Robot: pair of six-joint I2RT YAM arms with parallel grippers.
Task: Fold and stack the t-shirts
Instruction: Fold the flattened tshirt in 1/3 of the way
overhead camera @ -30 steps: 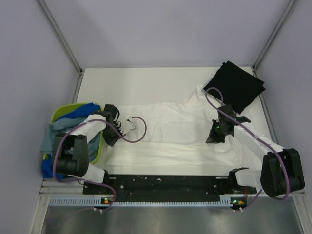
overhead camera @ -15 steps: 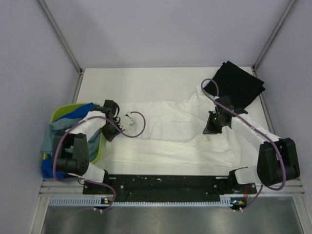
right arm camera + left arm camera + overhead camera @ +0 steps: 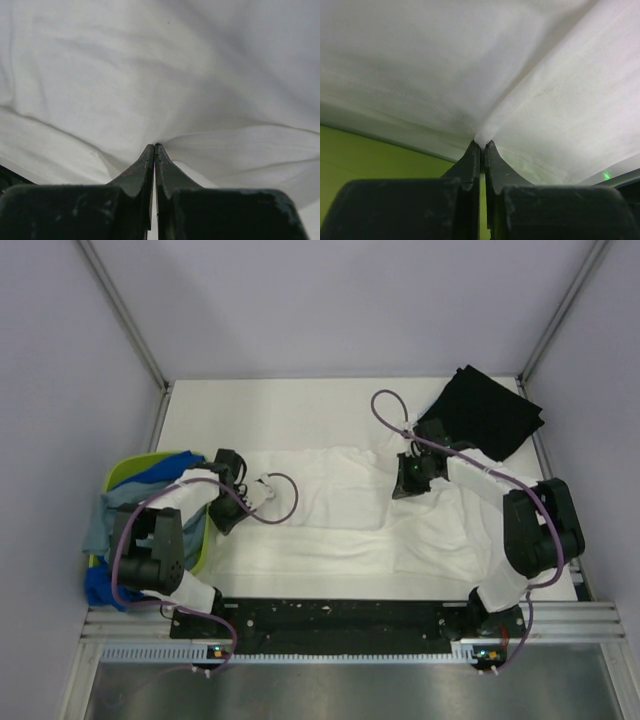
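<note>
A large white t-shirt (image 3: 350, 515) lies spread across the table, plain side up. My left gripper (image 3: 232, 508) is shut on its left edge beside the basket; the pinched cloth (image 3: 481, 136) bunches between the tips. My right gripper (image 3: 405, 485) is shut on the white shirt's upper right part, cloth (image 3: 155, 142) gathered at the tips. A folded black t-shirt (image 3: 483, 417) lies at the back right. Bright blue and grey-blue shirts (image 3: 140, 490) hang in and over the basket.
A lime-green plastic basket (image 3: 125, 475) stands at the left table edge; its wall fills the left wrist view's lower left (image 3: 380, 170). Purple cables loop over both arms. Metal frame posts rise at the back corners.
My right gripper has moved up and to the left, pulling the white shirt's right part inward over itself. My left gripper has shifted slightly up and stayed shut on the cloth.
</note>
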